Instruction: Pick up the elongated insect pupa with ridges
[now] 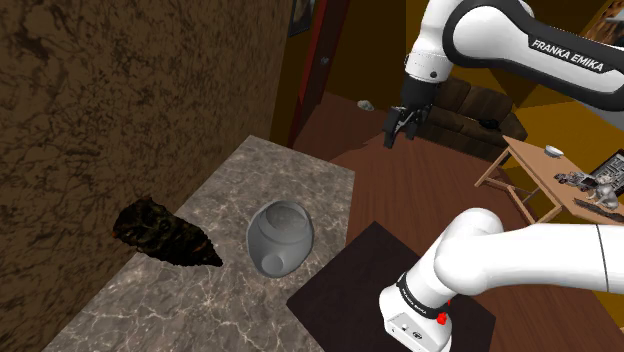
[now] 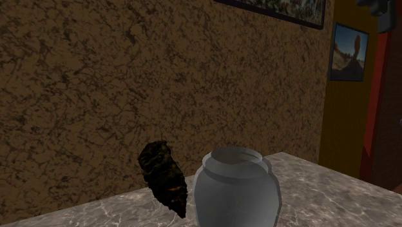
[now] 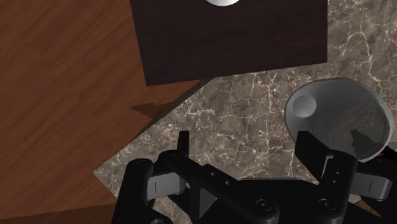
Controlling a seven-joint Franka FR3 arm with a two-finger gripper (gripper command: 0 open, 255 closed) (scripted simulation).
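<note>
The pupa (image 1: 165, 235) is a dark brown, ridged, elongated lump lying on the marble counter (image 1: 290, 180) against the brown wall. In the second exterior view the pupa (image 2: 165, 178) tapers to a point just behind a grey jar (image 2: 237, 190). My gripper (image 1: 403, 126) hangs high in the air beyond the counter's far end, well away from the pupa. Its fingers stand apart and hold nothing. In the wrist view the gripper (image 3: 248, 153) looks down on the counter's corner (image 3: 235, 108), with the jar (image 3: 340, 118) beside one finger (image 3: 312, 149).
The grey jar (image 1: 280, 237) stands on the counter between the pupa and my dark stand (image 1: 350, 280). Past the counter lie a wood floor (image 1: 400, 190), a brown sofa (image 1: 480, 110) and a low wooden table (image 1: 560, 175) with clutter.
</note>
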